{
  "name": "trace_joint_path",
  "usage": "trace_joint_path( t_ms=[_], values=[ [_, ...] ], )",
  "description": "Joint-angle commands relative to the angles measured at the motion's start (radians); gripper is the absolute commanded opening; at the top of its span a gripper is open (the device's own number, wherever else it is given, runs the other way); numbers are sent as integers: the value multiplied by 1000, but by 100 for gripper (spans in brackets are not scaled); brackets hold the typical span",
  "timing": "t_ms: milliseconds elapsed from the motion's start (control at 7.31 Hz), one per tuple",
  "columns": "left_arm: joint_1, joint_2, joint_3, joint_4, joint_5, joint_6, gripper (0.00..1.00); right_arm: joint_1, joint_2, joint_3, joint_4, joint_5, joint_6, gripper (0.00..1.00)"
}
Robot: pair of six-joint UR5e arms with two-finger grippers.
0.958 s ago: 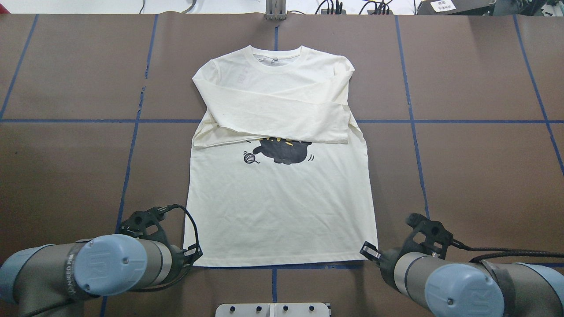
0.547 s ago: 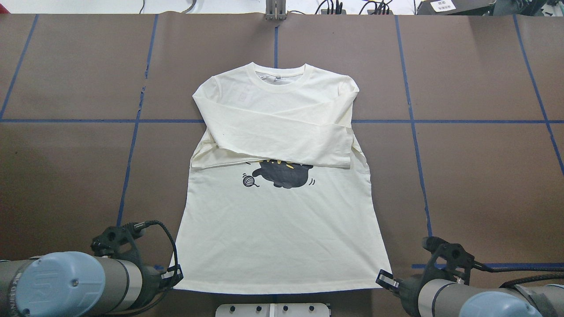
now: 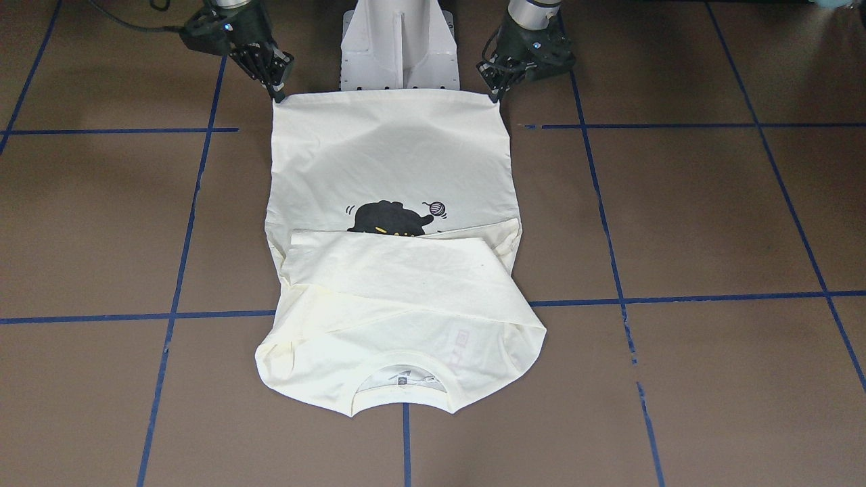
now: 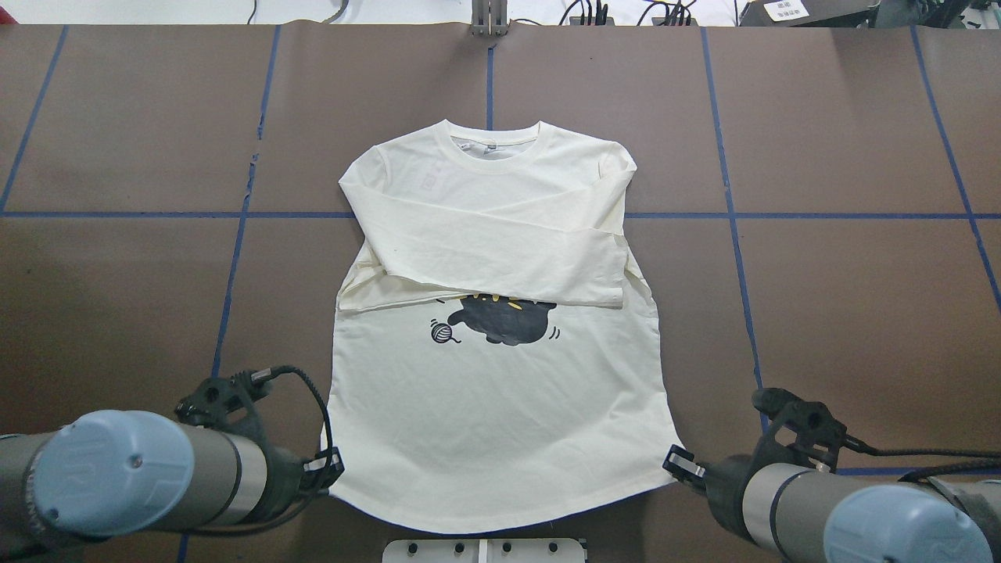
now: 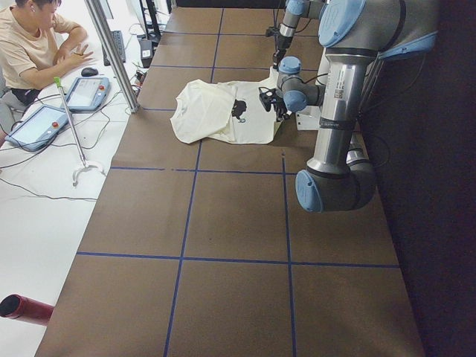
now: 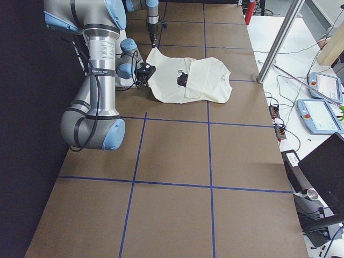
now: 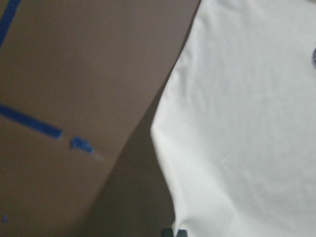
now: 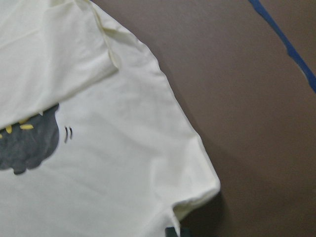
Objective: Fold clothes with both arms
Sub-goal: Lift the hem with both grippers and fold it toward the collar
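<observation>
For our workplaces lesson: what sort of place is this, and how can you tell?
Likely a robotics lab: a left arm and right arm at a tape-gridded table, and a seated operator beside teach pendants.

The grey metal left arm (image 4: 148,481) with light blue joint caps was stretched low along the desk's near edge, and its black two-finger left gripper (image 4: 335,463) was clamped on one hem corner of the cream-white cotton shirt (image 4: 500,414). The matching right arm (image 4: 813,512) was mirrored opposite, with the right gripper (image 4: 679,461) pinched on the other hem corner. Both grippers were pointed down.
</observation>
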Motion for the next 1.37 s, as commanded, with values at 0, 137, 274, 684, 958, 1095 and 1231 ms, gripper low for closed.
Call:
trace_joint_path(
  t_ms=[0, 137, 274, 684, 958, 1095, 1231],
  values=[
    [-178, -117, 162, -9, -4, 129, 0, 265, 200, -229, -1, 144, -190, 0],
    [-232, -169, 258, -42, -1, 219, 0, 383, 287, -336, -1, 238, -256, 0],
    [-298, -174, 352, -175, -1, 272, 0, 438, 364, -444, 5, 243, -280, 0],
    [-397, -200, 503, -326, 1, 292, 0, 528, 506, -693, 14, 245, -351, 0],
    [-412, -283, 678, -389, 6, 306, 0, 547, 599, -861, 52, 245, -358, 0],
    [-412, -295, 760, -462, 7, 308, 0, 553, 601, -902, 113, 243, -358, 0],
    [-414, -297, 806, -508, 34, 308, 0, 558, 604, -929, 122, 243, -366, 0]
  ],
)
